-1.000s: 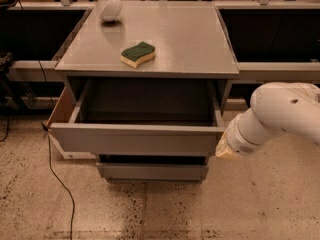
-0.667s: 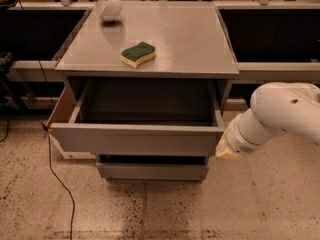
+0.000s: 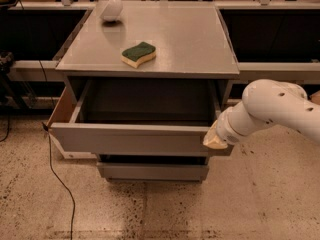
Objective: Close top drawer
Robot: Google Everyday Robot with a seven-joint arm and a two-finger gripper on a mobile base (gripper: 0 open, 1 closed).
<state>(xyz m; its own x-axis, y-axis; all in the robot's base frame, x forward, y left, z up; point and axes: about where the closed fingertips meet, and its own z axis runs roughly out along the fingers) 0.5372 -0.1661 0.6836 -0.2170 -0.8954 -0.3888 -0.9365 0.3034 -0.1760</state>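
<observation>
The top drawer (image 3: 130, 139) stands pulled well out from under the front edge of the worktop (image 3: 190, 39). Its plain grey front panel runs parallel to that edge and sits forward of it, and its dark inside lies open to view between the grey side walls. The gripper (image 3: 215, 140) is at the right end of that front panel, below and in front of the worktop's front right corner. Its pale tip is against or just beside the panel's end; which of the two cannot be told. The claw is shut; whether it has hold of anything thin cannot be told. The white arm (image 3: 270, 109) reaches in from the right, past the worktop's right edge and lower than it. On the worktop a green and yellow sponge (image 3: 138, 54) lies left of the middle, nearer the front edge than the back. A white bowl (image 3: 111, 8) sits near the back left corner, well apart from the sponge. Under the open drawer a lower drawer (image 3: 152, 171) shows its narrower grey front, set further back. Below the worktop's left edge a brown box stands beside the drawer's left wall. A thin dark cable (image 3: 59, 181) trails over the speckled floor (image 3: 250, 199).
</observation>
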